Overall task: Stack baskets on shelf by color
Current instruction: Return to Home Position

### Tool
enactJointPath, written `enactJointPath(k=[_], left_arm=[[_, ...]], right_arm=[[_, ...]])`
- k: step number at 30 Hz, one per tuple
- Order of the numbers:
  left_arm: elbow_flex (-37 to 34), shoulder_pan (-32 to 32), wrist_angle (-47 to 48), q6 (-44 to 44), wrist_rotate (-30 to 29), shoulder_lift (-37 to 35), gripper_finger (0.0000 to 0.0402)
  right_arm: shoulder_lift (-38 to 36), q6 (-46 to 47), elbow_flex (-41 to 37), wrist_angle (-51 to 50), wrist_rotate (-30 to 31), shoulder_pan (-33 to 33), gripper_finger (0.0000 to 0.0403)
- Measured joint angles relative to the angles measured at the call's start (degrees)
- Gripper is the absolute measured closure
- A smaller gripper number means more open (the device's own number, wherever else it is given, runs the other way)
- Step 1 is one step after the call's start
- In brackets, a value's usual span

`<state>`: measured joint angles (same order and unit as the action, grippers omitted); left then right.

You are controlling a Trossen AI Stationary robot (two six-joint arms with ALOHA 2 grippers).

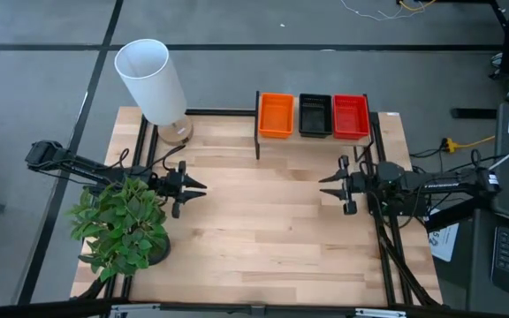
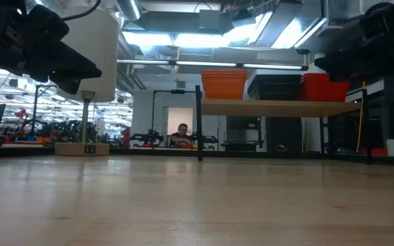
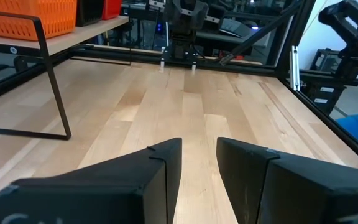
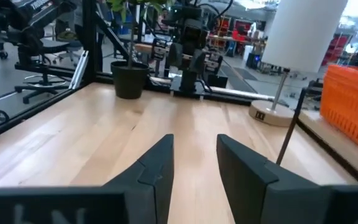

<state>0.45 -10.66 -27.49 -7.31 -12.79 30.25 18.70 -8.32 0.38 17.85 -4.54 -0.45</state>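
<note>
Left gripper (image 1: pixel 198 186) and right gripper (image 1: pixel 329 188) are hovering well above the tabletop (image 1: pixel 263 225), facing each other, fingers slightly parted, gripping nothing; orange baskets (image 1: pixel 276 115), black baskets (image 1: pixel 315 115), red baskets (image 1: pixel 351 116) are sitting side by side on the shelf (image 2: pixel 279 108)

Counts on the table (image 1: pixel 263 238). Two grippers: the left gripper (image 1: pixel 197 187) and the right gripper (image 1: pixel 327 187), tips facing each other, two fingers apiece. One shelf (image 2: pixel 279 107), nearer the right gripper than the left. Three basket stacks on it — one orange stack (image 1: pixel 276 115), one black stack (image 1: pixel 315 115), one red stack (image 1: pixel 351 117), the red closest to the right gripper; the baskets within each stack cannot be counted. One lamp (image 1: pixel 151 81) and one potted plant (image 1: pixel 122 225) — both on the left gripper's side, the plant close beside its arm. More than one person (image 2: pixel 180 137): one far beyond both grippers, others partly in view nearer the table.
</note>
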Motion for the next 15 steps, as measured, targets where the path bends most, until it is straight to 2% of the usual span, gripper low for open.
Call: enactJointPath(k=[9,15], left_arm=[[0.0,0.0,0.0,0.0,0.0,0.0,0.0308],[0.0,0.0,0.0,0.0,0.0,0.0,0.0308]], right_arm=[[-8.0,1.2,0.0,-2.2,0.0,0.5,0.028],[-9.1,2.0,0.0,-3.9,0.0,0.5,0.028]])
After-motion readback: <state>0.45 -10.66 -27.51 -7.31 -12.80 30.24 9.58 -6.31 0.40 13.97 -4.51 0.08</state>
